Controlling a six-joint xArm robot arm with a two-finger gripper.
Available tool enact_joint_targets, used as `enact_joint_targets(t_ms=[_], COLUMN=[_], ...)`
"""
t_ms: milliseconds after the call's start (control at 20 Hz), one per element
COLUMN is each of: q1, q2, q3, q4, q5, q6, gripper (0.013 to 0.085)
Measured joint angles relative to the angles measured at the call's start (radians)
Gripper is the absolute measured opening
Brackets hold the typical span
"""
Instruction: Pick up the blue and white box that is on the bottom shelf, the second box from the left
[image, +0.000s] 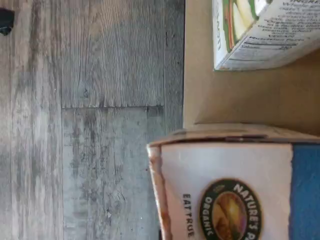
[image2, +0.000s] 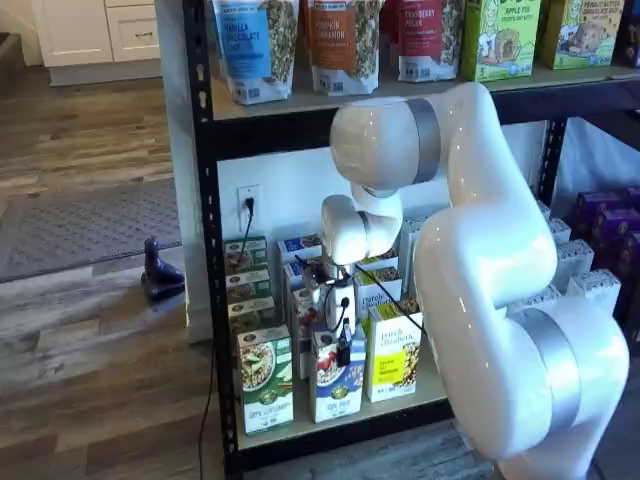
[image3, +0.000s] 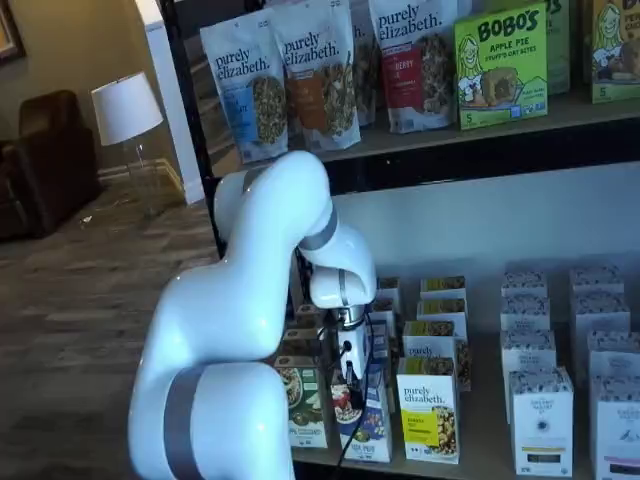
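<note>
The blue box (image2: 337, 378) is seen at the front of the bottom shelf (image2: 400, 408), just beside the green carton (image2: 265, 380). It is judged light, stiff and crushable, best pinched at its top. The hand (image2: 341, 330) is lowered over it; its grip cannot be told.

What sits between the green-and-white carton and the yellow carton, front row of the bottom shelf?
The blue and white box, in both shelf views, between the green-and-white carton and the yellow carton.
</note>
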Motion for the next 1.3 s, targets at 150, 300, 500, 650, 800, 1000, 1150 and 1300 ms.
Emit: enact_joint_targets(t_ms=[150,300,500,650,800,1000,1150,1300], q1=[0.0,-0.001,0.001,0.007,0.015,0.023,0.028,0.032], q2=[-0.004,-0.019,-0.057,-0.098,-0.14,-0.191,-0.227,-0.257], q3=[0.006,0.028,0.079,0.134,0.192,0.26,0.304,0.339], q4=[-0.01,-0.006,-0.006,-0.016,-0.019,-0.016,-0.008,0.001], q5=[0.0,-0.012,-0.03,-0.045,-0.059,-0.081,-0.09,-0.092], q6=[0.008,0.004,0.006,0.02,0.031,0.036,0.033,0.03], gripper=[0.053,0.053,0.053,0.053,0.053,0.053,0.053,0.053])
